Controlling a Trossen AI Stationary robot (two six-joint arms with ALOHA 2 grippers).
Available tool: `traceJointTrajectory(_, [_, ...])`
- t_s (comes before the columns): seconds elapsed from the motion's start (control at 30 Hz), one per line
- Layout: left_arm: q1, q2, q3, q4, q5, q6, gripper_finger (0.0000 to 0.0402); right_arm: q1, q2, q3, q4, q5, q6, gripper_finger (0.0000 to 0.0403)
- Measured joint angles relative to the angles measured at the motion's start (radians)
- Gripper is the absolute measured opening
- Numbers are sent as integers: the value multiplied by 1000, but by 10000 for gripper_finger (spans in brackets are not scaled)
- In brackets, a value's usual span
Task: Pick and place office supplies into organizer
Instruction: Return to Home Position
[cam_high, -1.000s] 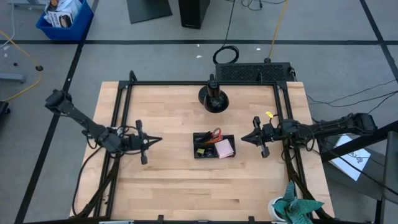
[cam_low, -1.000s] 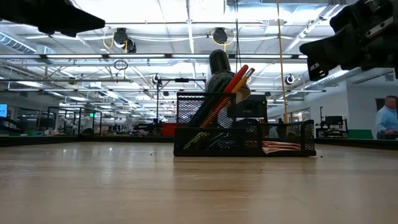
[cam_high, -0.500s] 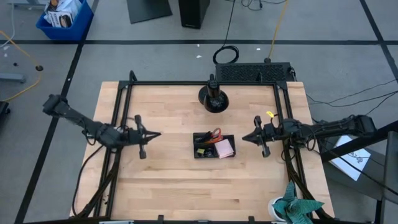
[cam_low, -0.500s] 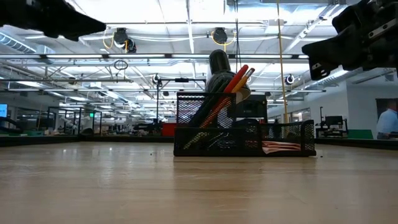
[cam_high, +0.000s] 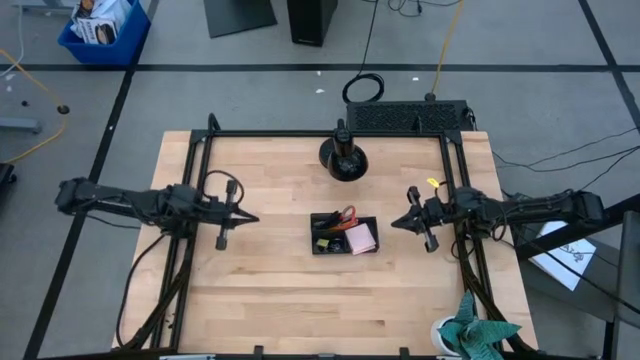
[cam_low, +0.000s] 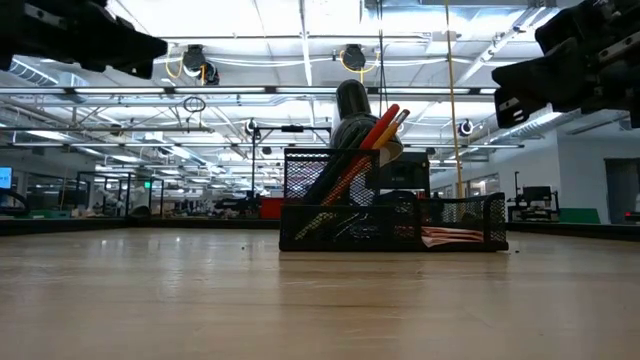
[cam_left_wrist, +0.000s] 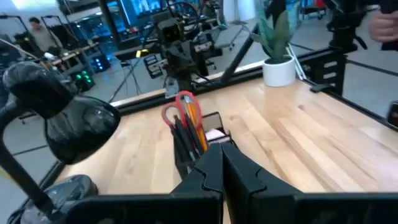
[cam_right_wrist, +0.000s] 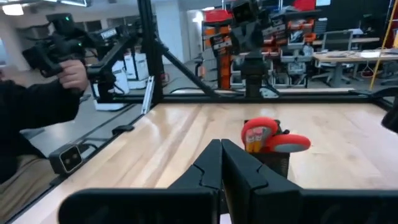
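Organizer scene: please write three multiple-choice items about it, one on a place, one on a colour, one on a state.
1. Where on the table is the organizer?
A. near the middle
B. at the left edge
C. in a front corner

2. What colour are the handles of the scissors?
A. blue
B. red
C. green

3. How is the left gripper?
A. wide open
B. shut on a pen
C. shut and empty

Answers: 1 A, the high view shows it mid-table. 2 B, red loops stick up from the organizer. 3 C, its fingers meet with nothing between them.
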Motion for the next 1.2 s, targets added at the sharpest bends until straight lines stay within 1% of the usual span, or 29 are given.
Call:
traceJointTrajectory(0.03, [-7,-27,0,-27,-5,-2,0,-3,-4,0,2,1,8,0])
traceJointTrajectory(0.23, [-67,-155,0,-172,-107,-5,0,-28,-30,0,-2,-1,16,0])
traceJointTrajectory(0.33, [-73,-209,0,-216,-122,13,0,-42,-45,0,-13,-27,20,0])
traceJointTrajectory(0.43, [-73,-251,-1,-239,-105,42,0,-51,-58,0,-37,-26,30,0])
traceJointTrajectory(0.6, [-70,-298,-79,-190,-30,56,0,-61,-66,-8,-46,-27,32,0])
traceJointTrajectory(0.73, [-54,-330,-161,-132,-26,33,0,-61,-66,-8,-32,-26,32,0])
traceJointTrajectory(0.87, [-41,-362,-203,-102,-24,15,0,-61,-66,-8,-31,-25,37,0])
traceJointTrajectory(1.0, [-40,-392,-244,-82,-1,-9,0,-61,-66,-8,-31,-25,43,0])
traceJointTrajectory(1.2, [-40,-399,-253,-43,1,-35,0,-61,-66,-8,-34,-21,48,0])
